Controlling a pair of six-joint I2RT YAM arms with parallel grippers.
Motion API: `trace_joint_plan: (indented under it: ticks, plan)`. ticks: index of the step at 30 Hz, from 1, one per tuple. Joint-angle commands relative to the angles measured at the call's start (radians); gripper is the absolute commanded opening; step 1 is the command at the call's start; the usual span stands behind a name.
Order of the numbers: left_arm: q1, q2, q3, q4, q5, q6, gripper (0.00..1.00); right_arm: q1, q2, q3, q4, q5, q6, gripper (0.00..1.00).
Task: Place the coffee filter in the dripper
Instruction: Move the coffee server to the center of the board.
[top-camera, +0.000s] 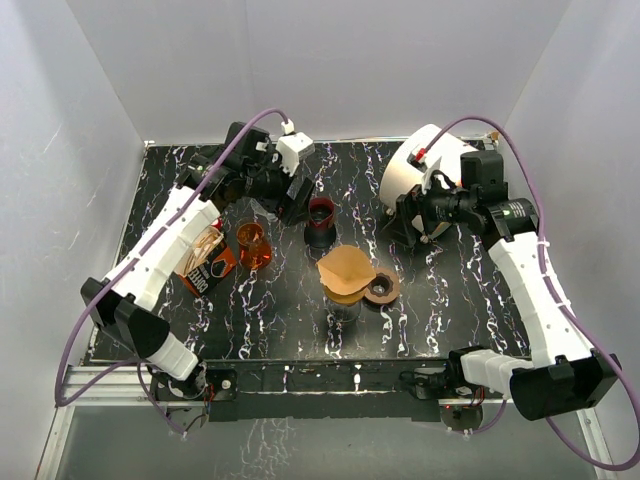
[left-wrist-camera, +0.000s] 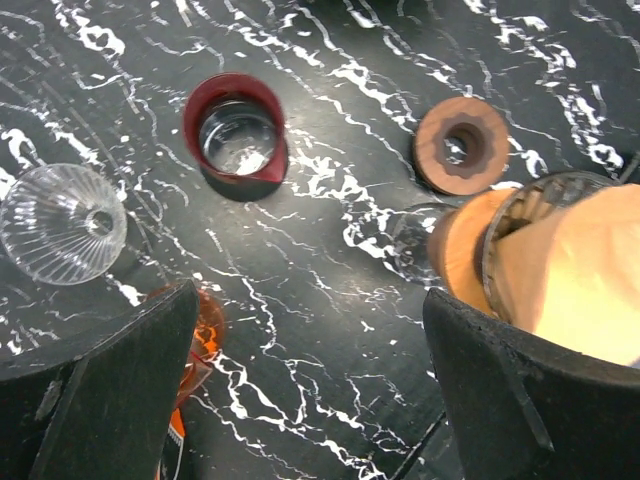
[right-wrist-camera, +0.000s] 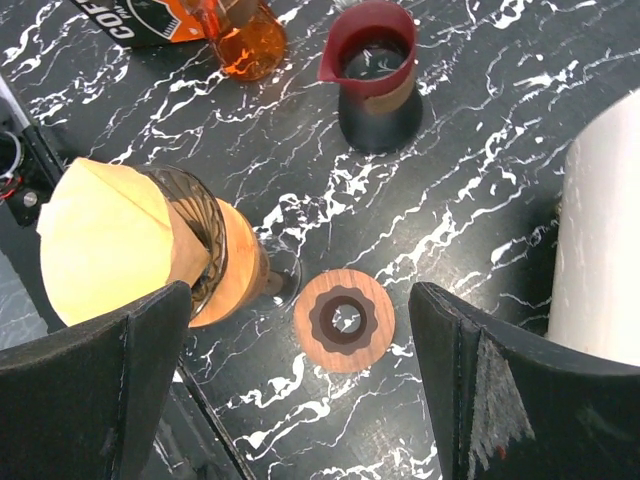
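Coffee filter (top-camera: 343, 266) sits opened inside the dripper (right-wrist-camera: 205, 215) at mid-table (top-camera: 270, 320), its paper rising above the rim. A wooden ring (top-camera: 382, 288) lies at the dripper's 3 o'clock. The left gripper (left-wrist-camera: 310, 300), at 11 o'clock, and the right gripper (right-wrist-camera: 300, 290), at 2 o'clock, hang released, grasping nothing.

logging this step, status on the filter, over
Left gripper open, right gripper open, both empty. Filter sitting in dripper. Wooden ring beside it, not blocking.
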Motion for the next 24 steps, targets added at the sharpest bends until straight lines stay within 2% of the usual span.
trace_joint_plan:
  ticks: [1, 8, 24]
  plan:
    - [0.016, 0.031, -0.014, 0.021, -0.117, -0.031, 0.92, -0.025, -0.050, -0.023, 0.054, 0.046, 0.007, 0.90]
    - [0.025, 0.100, -0.008, 0.015, -0.136, -0.033, 0.87, -0.033, -0.066, -0.061, 0.056, 0.095, 0.008, 0.90]
    - [0.039, 0.082, -0.099, 0.059, -0.112, -0.030, 0.83, -0.033, -0.053, -0.079, 0.052, 0.106, 0.002, 0.90]
